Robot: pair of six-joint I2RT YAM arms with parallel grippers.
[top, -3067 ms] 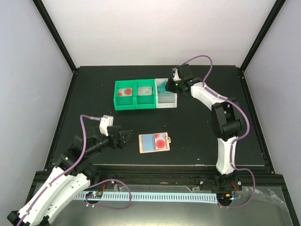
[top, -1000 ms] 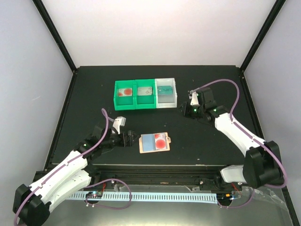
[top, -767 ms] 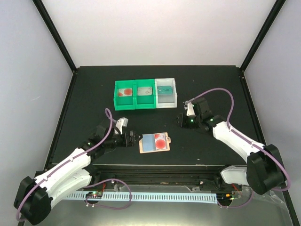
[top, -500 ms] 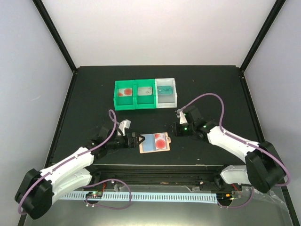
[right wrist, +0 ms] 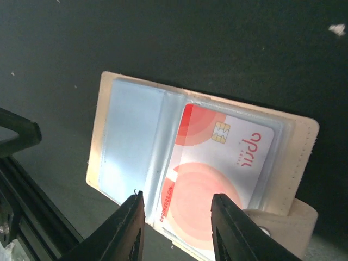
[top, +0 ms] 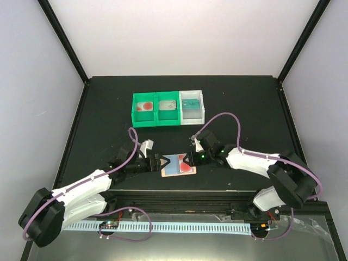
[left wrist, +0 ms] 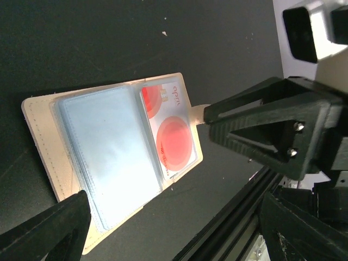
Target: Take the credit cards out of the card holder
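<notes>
The card holder (top: 173,166) lies open on the surface (top: 109,109). Left fingers (left wrist: 43,234) stand wide beside it. Right fingers (right wrist: 122,234), narrow and empty, hover over the red-and-white card (right wrist: 217,163). I expect the card to be light, stiff and slick: pinch its exposed edge and pin the holder.

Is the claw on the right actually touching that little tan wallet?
Cannot tell. In the right wrist view the right gripper overlaps the card holder, but no view shows contact or a gap plainly.

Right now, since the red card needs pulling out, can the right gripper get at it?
Probably: the right gripper hangs right over the card, jaws part open, nothing between; but the holder's clear sleeve covers it.
</notes>
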